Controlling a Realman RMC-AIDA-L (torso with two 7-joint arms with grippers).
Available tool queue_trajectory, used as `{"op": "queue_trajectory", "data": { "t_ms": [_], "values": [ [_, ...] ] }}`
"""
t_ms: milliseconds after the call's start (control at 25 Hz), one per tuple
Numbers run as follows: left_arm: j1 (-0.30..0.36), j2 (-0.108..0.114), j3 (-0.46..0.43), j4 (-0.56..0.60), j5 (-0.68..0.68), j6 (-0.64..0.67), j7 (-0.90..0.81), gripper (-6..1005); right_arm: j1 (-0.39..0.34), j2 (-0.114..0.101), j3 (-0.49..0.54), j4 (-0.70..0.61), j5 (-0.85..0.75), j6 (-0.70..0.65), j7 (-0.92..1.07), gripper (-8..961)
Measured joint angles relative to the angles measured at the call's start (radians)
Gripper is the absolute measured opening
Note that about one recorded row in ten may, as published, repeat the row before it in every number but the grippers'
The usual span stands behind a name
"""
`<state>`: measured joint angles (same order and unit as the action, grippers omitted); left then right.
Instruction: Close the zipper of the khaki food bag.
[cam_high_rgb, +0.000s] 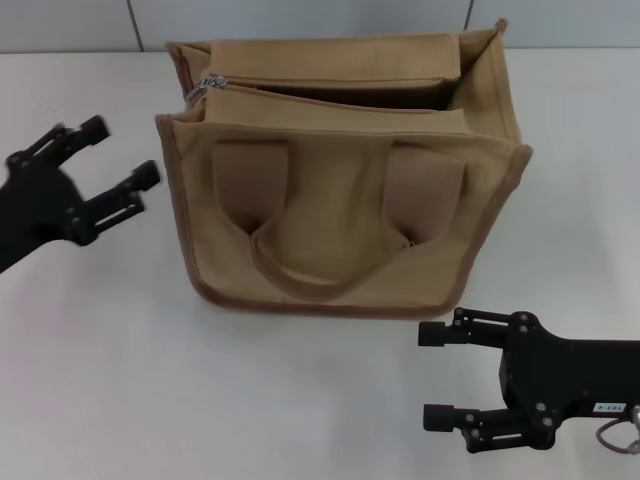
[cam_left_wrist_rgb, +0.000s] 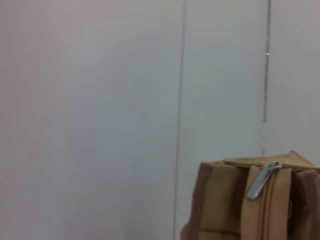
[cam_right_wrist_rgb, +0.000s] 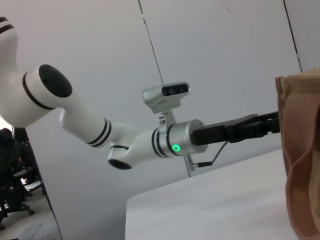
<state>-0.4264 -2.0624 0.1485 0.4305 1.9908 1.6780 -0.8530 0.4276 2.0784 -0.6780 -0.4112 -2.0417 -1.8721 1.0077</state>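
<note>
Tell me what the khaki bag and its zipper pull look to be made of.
The boxy tan canvas bag looks like matte woven cloth: it creases softly, and darker brown fabric trim edges it. The small silver zipper pull tab looks like polished metal, judging by its bright shine, though plated plastic cannot be excluded.

The bag (cam_high_rgb: 340, 215) is a boxy tan canvas tote with darker brown trim, standing upright on the white table, one wide strap handle hanging down the near face. Its top gapes open, the flaps apart and the dark inside showing. The zipper (cam_high_rgb: 330, 88) runs along the top and is undone, with its small silver pull (cam_high_rgb: 209, 84) at the end on the robot's left, hanging over the bag's end edge.
</note>
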Motion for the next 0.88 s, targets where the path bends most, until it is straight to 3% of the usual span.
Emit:
{"op": "queue_trajectory", "data": {
  "t_ms": [160, 520, 880],
  "values": [
    [-0.047, -0.001, 0.057, 0.000, 0.001, -0.032, -0.003, 813, -0.002, 0.000, 0.001, 0.000, 0.000, 0.000, 0.000, 809],
    [-0.130, -0.005, 0.093, -0.001, -0.004, -0.107, 0.001, 810, -0.003, 0.000, 0.016, -0.001, 0.000, 0.003, 0.000, 809],
    [-0.127, -0.003, 0.145, 0.005, -0.012, -0.114, 0.026, 807, -0.004, -0.001, 0.036, -0.004, 0.001, 0.001, 0.000, 808]
  ]
}}
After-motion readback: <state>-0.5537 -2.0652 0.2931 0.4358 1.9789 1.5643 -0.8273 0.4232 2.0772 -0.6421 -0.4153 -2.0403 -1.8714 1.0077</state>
